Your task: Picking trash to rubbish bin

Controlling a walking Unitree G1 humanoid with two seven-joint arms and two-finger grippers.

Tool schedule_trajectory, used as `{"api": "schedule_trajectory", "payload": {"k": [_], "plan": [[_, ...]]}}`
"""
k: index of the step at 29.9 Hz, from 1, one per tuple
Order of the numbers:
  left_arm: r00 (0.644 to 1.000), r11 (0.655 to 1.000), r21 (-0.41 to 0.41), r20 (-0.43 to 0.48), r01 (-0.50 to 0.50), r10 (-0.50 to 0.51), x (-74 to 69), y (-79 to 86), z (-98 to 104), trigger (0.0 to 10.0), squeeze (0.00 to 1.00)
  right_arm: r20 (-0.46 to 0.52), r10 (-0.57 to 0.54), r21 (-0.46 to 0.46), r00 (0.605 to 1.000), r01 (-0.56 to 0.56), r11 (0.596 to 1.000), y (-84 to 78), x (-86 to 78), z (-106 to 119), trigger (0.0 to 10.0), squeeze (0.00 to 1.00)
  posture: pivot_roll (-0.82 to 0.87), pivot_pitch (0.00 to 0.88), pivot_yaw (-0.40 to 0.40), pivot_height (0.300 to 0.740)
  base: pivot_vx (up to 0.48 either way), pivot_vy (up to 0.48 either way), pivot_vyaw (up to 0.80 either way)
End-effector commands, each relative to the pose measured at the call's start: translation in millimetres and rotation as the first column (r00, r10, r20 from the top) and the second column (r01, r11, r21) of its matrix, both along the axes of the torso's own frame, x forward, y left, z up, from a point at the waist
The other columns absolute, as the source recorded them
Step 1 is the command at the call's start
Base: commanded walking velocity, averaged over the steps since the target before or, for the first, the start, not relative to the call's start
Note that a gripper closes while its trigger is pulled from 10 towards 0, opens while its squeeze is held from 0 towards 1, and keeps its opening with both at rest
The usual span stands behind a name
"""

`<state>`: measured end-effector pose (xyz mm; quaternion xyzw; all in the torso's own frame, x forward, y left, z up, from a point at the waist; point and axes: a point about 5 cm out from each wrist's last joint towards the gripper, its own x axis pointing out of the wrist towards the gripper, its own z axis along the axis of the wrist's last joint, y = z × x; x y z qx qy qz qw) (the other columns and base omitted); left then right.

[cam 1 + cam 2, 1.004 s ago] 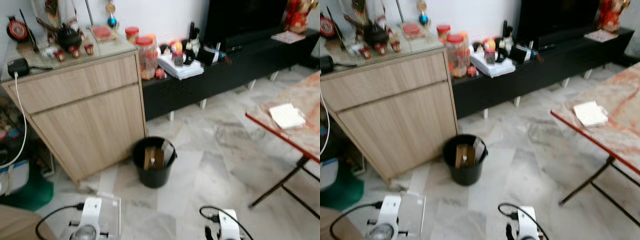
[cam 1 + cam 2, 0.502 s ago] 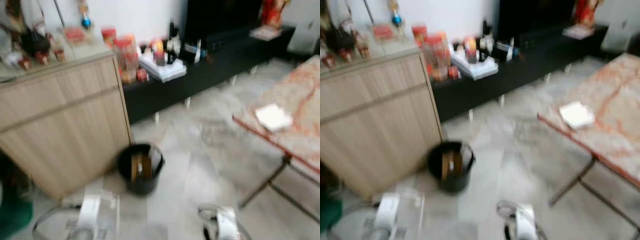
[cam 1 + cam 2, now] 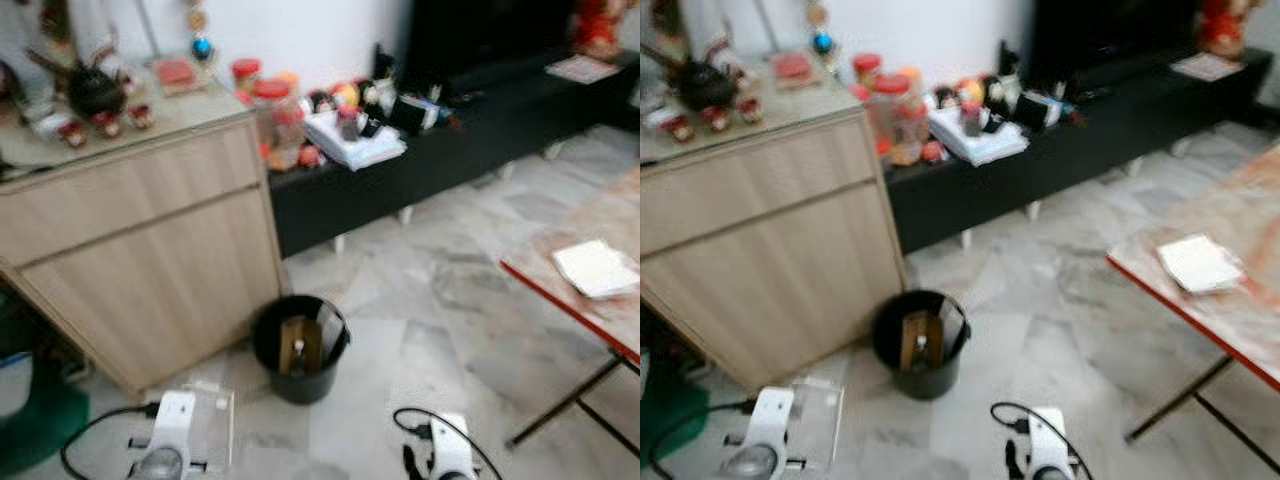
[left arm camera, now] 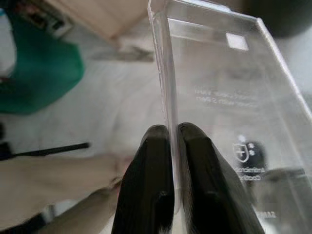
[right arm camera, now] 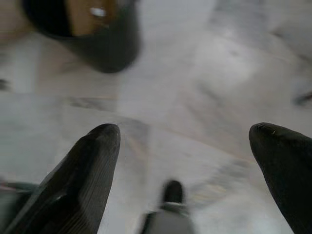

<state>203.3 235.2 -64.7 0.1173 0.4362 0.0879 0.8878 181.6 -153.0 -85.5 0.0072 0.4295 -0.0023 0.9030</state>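
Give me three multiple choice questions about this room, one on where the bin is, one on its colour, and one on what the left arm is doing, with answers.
1. Where does the bin stand?
A. On the floor beside the wooden cabinet
B. On the red-edged table
C. On the black TV bench

2. What colour is the bin?
A. White
B. Black
C. Green

3. What state is the left gripper in?
A. Open and holding nothing
B. Shut on a clear plastic box
C. Shut on a paper napkin

Answers: 1 A, the head views show it on the tiles by the cabinet's corner. 2 B, its wall is plainly black. 3 B, the wrist view shows the jaws pinching the box's edge.
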Motion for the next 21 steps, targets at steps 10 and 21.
{"api": "schedule_trajectory", "payload": {"k": [10,21], "plan": [[0.999,1.000,0.001,0.020,0.031,-0.031,8.8,-6.9,3.3,10.0,0.00,-0.017,-0.018,-0.023,1.000,0.018,1.000,-11.3,-7.1,-2.7,10.0,0.00,-0.08,0.000,0.049,0.740,0.329,0.000,0.00],[0.999,1.000,0.005,0.024,0.031,-0.031,10.3,-4.9,4.7,10.0,0.00,-0.006,0.004,-0.028,1.000,-0.004,1.000,-9.0,-3.5,-1.1,10.0,0.00,-0.07,0.000,0.051,0.740,0.333,0.000,0.00]]}}
